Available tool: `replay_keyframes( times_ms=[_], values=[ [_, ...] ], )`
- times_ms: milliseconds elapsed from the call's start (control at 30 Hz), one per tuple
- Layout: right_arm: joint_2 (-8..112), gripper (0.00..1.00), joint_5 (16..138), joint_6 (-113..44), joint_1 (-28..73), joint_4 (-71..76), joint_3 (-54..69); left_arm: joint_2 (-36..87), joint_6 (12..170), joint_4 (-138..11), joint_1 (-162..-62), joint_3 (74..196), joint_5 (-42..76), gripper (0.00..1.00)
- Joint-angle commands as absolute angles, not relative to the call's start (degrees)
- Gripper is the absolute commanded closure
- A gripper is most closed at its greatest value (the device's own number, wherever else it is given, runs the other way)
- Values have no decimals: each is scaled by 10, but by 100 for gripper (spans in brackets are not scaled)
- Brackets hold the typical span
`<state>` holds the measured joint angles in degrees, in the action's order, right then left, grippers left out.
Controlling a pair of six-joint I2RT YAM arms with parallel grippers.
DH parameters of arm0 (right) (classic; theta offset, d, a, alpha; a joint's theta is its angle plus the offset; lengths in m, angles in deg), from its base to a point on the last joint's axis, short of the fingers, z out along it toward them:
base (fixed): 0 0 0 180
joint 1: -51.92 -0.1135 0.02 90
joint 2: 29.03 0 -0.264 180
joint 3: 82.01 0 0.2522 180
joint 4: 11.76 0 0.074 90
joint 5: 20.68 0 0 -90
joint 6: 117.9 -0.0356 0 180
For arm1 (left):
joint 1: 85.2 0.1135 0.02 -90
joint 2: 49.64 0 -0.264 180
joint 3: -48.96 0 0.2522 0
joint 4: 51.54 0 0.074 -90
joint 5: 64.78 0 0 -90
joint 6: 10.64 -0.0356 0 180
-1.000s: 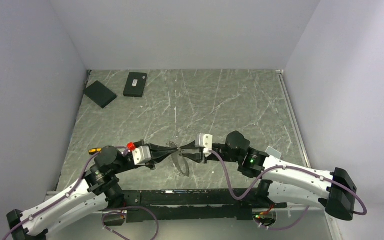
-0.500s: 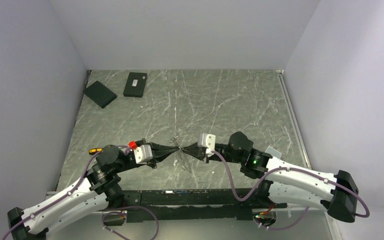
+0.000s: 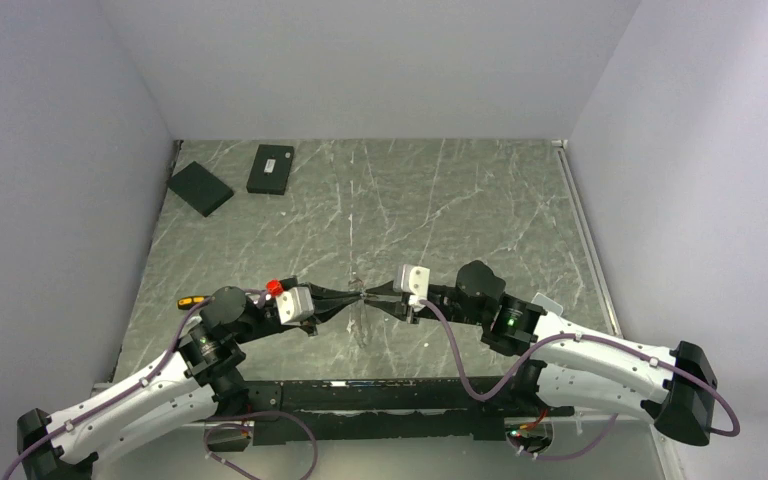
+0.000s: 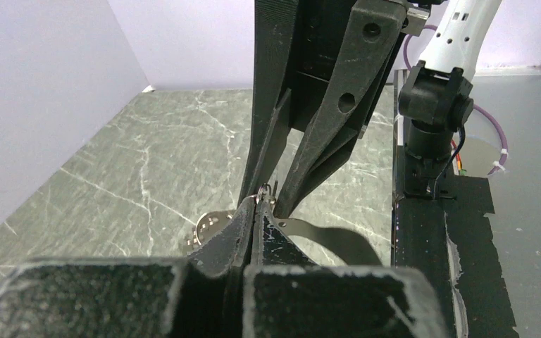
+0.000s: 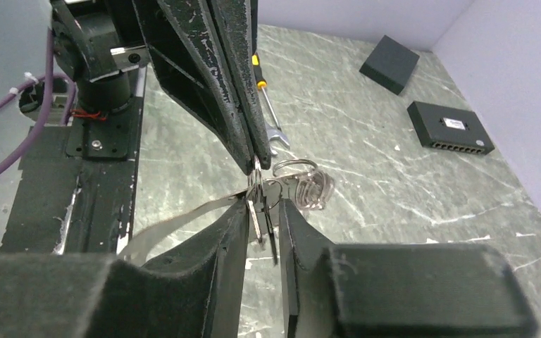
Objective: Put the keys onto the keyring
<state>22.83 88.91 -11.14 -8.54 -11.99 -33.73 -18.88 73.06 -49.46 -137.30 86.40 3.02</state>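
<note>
1. The two arms meet tip to tip above the near middle of the grey marbled table (image 3: 460, 220), the left gripper (image 3: 348, 296) reaching in from the left and the right gripper (image 3: 372, 296) from the right.
2. The left gripper's jaws are pressed together, and the thin wire of the keyring (image 5: 297, 162) sits right at their tips, so they appear to pinch it.
3. The right gripper's jaws stand a narrow gap apart with flat metal keys (image 5: 259, 215) upright between them. Whether the jaws press on the keys cannot be told.
4. The keyring is held up off the table at the point where the two grippers meet, its loop sticking out toward the far side.
5. A clear plastic tag (image 5: 315, 190) hangs just beside the loop, and a pale grey strap (image 4: 331, 239) curves down from the same spot toward the near edge.
6. A silver wrench (image 5: 271, 123) lies flat on the table under the left arm, well apart from the ring.
7. Two black boxes (image 3: 200, 188) (image 3: 271, 169) lie in the far left corner, near each other but not touching.
</note>
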Motion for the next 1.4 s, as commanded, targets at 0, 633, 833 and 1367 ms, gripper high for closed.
replay_keyframes(
  times_ms=[0, 633, 833, 1367],
  values=[
    [241, 68, 875, -98, -92, -128, -305, -186, 734, -460, -1374, 868, 36, 100],
    [199, 62, 866, -93, -103, -140, -325, -192, 722, -480, -1374, 867, 42, 100],
    [222, 70, 866, -91, -103, -131, -313, -195, 723, -478, -1375, 863, 35, 100],
    [250, 100, 834, -93, -103, -134, -294, -197, 714, -551, -1375, 884, 73, 70]
  ],
)
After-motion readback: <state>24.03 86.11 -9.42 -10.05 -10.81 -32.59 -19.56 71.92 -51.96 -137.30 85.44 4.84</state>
